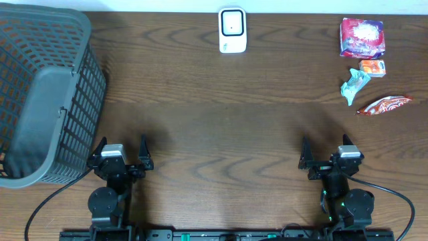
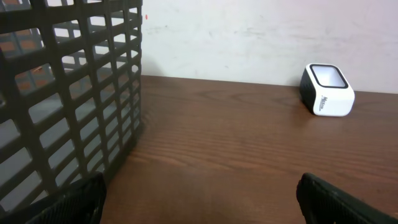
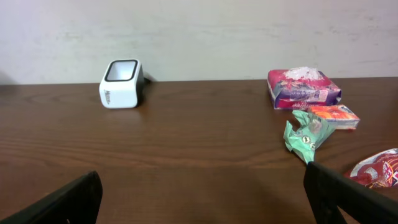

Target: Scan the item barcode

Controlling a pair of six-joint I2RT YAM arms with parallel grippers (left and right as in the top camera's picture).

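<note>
The white barcode scanner [image 1: 232,30] stands at the table's far edge, also visible in the left wrist view [image 2: 326,90] and the right wrist view [image 3: 121,84]. Items lie at the far right: a purple-red packet [image 1: 362,37], a small orange box [image 1: 372,67], a crumpled green wrapper [image 1: 354,86] and a red-orange wrapper [image 1: 382,105]. No barcode can be made out on any of them. My left gripper [image 1: 122,144] and right gripper [image 1: 326,148] rest near the front edge, both open and empty, far from the items. Only bare wood lies between the fingers [image 2: 68,202] [image 3: 62,202].
A large grey mesh basket [image 1: 40,100] fills the left side, close to my left gripper [image 2: 199,199]. In the right wrist view, the green wrapper [image 3: 308,134] and the red-orange wrapper [image 3: 379,168] lie just ahead of my right gripper [image 3: 202,199], toward its right finger.
</note>
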